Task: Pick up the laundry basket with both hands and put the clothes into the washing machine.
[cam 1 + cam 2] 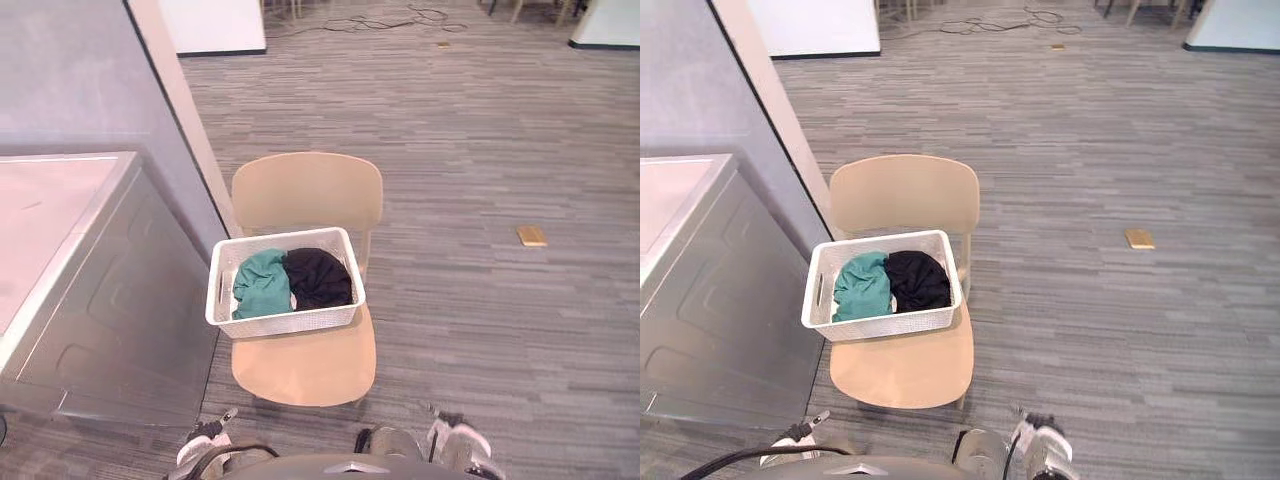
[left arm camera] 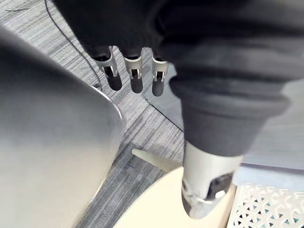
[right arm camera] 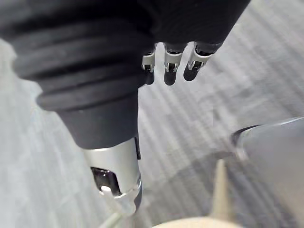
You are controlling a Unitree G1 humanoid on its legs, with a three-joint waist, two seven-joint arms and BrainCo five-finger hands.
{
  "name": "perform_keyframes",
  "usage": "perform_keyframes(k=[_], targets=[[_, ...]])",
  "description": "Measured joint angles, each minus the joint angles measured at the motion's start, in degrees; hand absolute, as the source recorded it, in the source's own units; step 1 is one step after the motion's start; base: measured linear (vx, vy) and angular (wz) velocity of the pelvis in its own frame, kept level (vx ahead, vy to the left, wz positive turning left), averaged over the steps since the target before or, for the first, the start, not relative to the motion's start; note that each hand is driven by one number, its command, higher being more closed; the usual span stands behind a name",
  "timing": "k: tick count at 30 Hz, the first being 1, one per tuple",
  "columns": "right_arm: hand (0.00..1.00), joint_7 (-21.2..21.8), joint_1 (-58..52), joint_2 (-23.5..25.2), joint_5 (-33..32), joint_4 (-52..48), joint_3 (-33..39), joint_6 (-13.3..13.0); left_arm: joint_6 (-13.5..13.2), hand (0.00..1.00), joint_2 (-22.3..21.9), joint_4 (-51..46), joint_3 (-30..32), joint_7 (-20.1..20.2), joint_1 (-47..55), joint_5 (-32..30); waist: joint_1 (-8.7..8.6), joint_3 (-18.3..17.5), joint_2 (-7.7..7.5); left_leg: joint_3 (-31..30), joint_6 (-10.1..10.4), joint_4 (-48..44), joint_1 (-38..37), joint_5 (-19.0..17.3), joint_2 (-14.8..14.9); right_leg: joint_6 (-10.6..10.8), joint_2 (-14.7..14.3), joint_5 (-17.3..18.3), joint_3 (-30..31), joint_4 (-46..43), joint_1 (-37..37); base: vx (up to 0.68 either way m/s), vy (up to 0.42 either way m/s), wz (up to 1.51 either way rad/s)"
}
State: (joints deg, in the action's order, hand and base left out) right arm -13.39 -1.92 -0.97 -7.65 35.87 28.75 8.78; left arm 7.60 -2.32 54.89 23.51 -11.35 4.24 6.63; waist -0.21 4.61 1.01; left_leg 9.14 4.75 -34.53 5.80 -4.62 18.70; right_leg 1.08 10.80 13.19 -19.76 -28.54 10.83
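Basket rests on the chair, presumably raised for two-handed lifting; my left hand and right hand hang slack-fingered, holding nothing.

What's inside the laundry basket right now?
The white laundry basket holds a teal garment on the robot's left and a black garment touching it. Anything beneath them is covered.

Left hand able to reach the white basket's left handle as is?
Probably, though tight. The left hand hangs open beside the beige wooden chair, nothing between it and the white perforated plastic laundry basket; the grey washing machine stands close to that wall.
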Motion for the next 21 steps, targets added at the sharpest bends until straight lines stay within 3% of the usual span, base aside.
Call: perform_keyframes(k=[2, 3, 4, 8, 9, 10, 12, 17, 21], targets=[[0.0, -2.6, 0.8, -0.8, -1.6, -6.6, 0.0, -1.2, 0.1, 0.0, 0.5, 0.4, -2.9, -0.8, -0.4, -0.3, -0.8, 0.0, -0.56, 3.5, 2.5, 13.5, -2.4, -4.1, -3.6, 1.5, 1.9, -1.6, -1.3, 2.3, -0.1, 0.07, 0.086, 0.83], [0.0, -3.3, 1.1, -1.3, -1.9, -8.4, 0.3, -1.4, 0.2, 0.0, 0.5, 0.4, -3.6, -1.0, -0.3, -0.8, -0.68, 0.0, -0.16, 4.0, 2.1, 19.0, -3.7, -2.6, -5.1, 2.0, 1.7, -2.2, -1.5, 2.8, -0.1, 0.04, 0.161, 0.48], [0.0, -4.4, 2.0, -1.8, -2.2, -11.5, 0.2, -2.1, 0.9, 0.0, 0.7, 1.3, -4.4, -1.2, -0.2, -1.7, -0.39, 0.0, 0.39, 5.0, 4.4, 25.3, -6.8, -1.8, -6.2, 2.6, 1.2, -3.0, -1.2, 3.7, -0.3, 0.02, 0.131, 0.28], [0.0, -4.2, 2.1, -0.3, 0.4, -21.5, -6.8, -3.3, 1.3, 0.0, 3.7, 1.1, -6.6, -1.3, -0.2, -3.9, 0.23, 0.7, -2.16, 4.9, 3.9, 25.5, -6.5, -1.9, -7.9, 4.1, 1.0, -7.1, 1.7, 10.3, -2.5, -0.02, 0.176, 0.03], [0.0, -3.6, 1.6, -0.1, 2.9, -24.5, -9.6, -3.9, 1.2, 0.0, 4.0, 1.1, -7.8, -1.1, -0.2, -4.9, 0.29, 1.1, -1.29, 4.9, 3.7, 25.5, -6.5, -2.0, -8.1, 4.5, 0.8, -8.5, 1.7, 12.8, -3.5, -0.02, 0.127, -0.02], [0.0, -2.9, 1.5, -0.3, 4.4, -26.8, -11.8, -4.2, 1.2, 0.0, 4.1, 1.0, -8.5, -1.0, -0.2, -5.5, 0.25, 0.9, -1.74, 4.9, 3.5, 25.5, -6.3, -2.1, -8.2, 4.8, 0.7, -9.5, 1.7, 14.4, -4.1, -0.06, 0.103, -0.04], [0.0, -0.9, 1.6, -0.9, 7.6, -29.5, -15.8, -5.2, 1.1, 0.0, 4.5, 0.8, -9.6, -0.9, -0.3, -5.8, 0.31, 1.0, -1.2, 4.9, 3.4, 25.7, -5.7, -2.1, -8.5, 5.0, 0.4, -11.2, 1.8, 16.9, -4.3, -0.06, 0.085, -0.06], [0.0, 3.6, 5.1, -6.9, 13.8, -30.2, -27.8, -5.4, 0.7, 0.0, 4.6, 0.0, -10.2, -0.6, -0.3, -7.2, 1.74, 1.6, -0.89, 5.0, 2.9, 25.8, -3.2, -1.8, -8.6, 5.1, -0.2, -14.1, 2.0, 20.5, -3.6, -0.04, 0.018, -0.05], [0.0, 5.5, 17.6, -14.4, 21.1, -26.4, -36.0, -6.2, 0.3, 0.0, 6.1, -0.3, -10.2, -0.6, -2.5, -8.3, 2.37, 6.0, -2.12, 3.5, 2.4, 25.2, -0.3, -0.6, -8.7, 4.6, -0.3, -15.8, 0.8, 21.7, -2.5, -0.08, -0.003, 0.14]])
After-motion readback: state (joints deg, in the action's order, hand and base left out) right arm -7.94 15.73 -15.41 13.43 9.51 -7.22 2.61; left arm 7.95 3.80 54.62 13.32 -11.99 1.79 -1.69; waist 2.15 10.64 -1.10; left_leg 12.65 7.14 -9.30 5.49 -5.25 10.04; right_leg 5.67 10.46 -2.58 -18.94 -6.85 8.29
